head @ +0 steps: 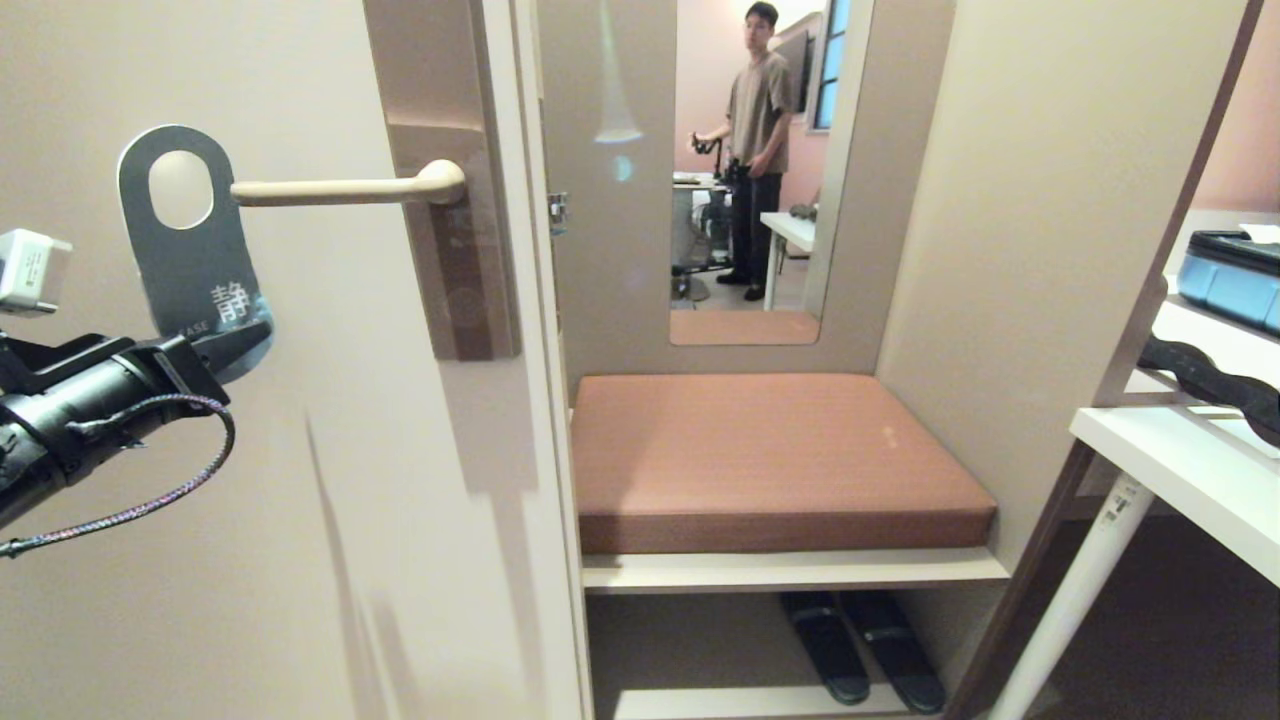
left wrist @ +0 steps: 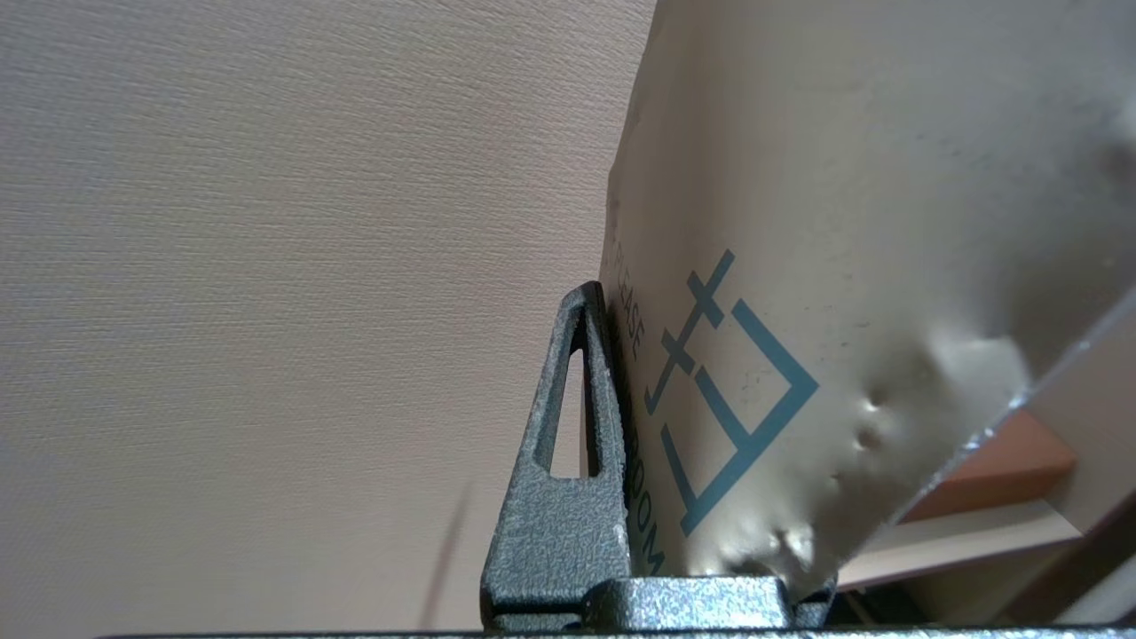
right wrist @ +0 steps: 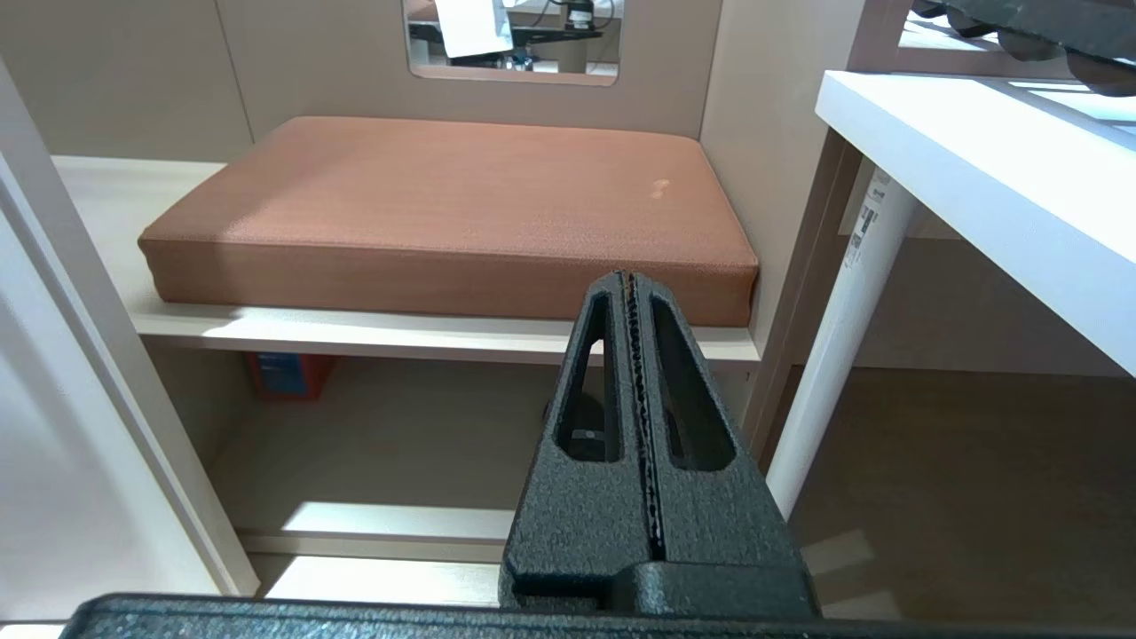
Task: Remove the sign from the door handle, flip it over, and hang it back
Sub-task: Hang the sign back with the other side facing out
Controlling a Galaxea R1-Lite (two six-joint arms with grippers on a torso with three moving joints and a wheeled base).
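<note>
At the far left, the left hand (head: pixel 215 350) is clamped on the lower end of the sign (head: pixel 190 245), which it holds upright in front of the door (head: pixel 330 480). The sign is off the door handle (head: pixel 345 188): its dark blue side faces outward, and its oval hole sits just left of the lever's free tip, at about the same height, with nothing through it. In the left wrist view the sign's white face with blue lettering (left wrist: pixel 825 293) shows beside the hand's one visible finger (left wrist: pixel 568 461); the card there is dimpled near the grip.

Going by the task, the sign is off and now wants hanging back on the lever. To do that well, the card should be kept clear of the lever's tip until the hole lines up, so its rounded top does not knock the lever, and the grip kept low so the hole stays free. For rehanging, the hole must line up with the tip and slide rightward along the lever toward the brown backplate (head: pixel 460 250).

Further right is a padded bench seat (head: pixel 770 460), then a white counter (head: pixel 1190 470). The right hand (right wrist: pixel 632 302) is pressed together, holding nothing, down by the bench
</note>
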